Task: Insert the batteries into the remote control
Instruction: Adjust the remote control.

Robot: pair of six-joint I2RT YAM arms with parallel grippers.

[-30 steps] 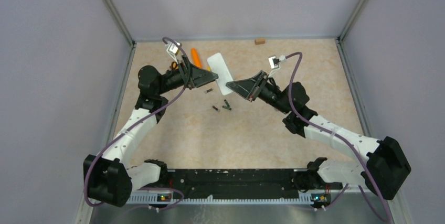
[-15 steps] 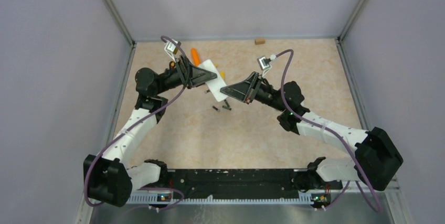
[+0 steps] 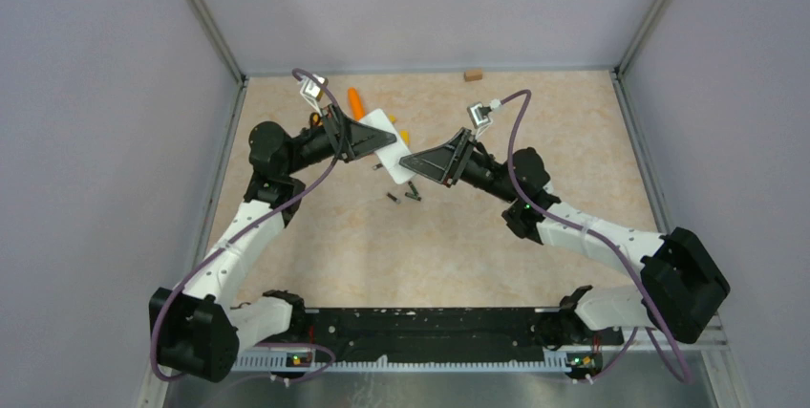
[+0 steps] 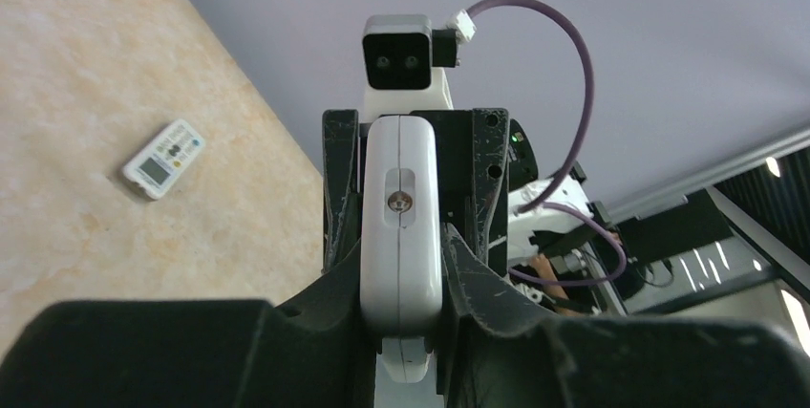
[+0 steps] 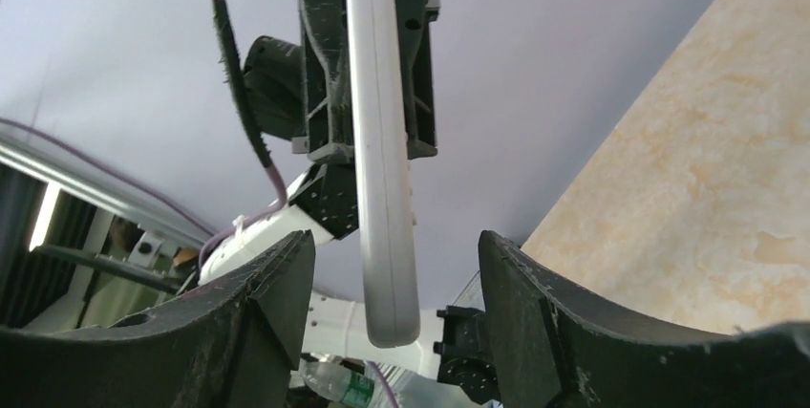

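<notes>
The white remote control hangs edge-on above the table between both arms. My left gripper is shut on one end of it; in the left wrist view the remote sits pinched between both fingers. My right gripper is open at the other end. In the right wrist view the remote hangs free in the gap, touching neither finger. Small dark batteries lie on the table just below the grippers.
An orange object lies behind the left gripper and a small brown block sits by the back wall. A second small white remote with a screen lies on the table in the left wrist view.
My left gripper has closed on the remote. My right gripper, which was holding it, has opened its fingers and let go. Both arms stay close together.
</notes>
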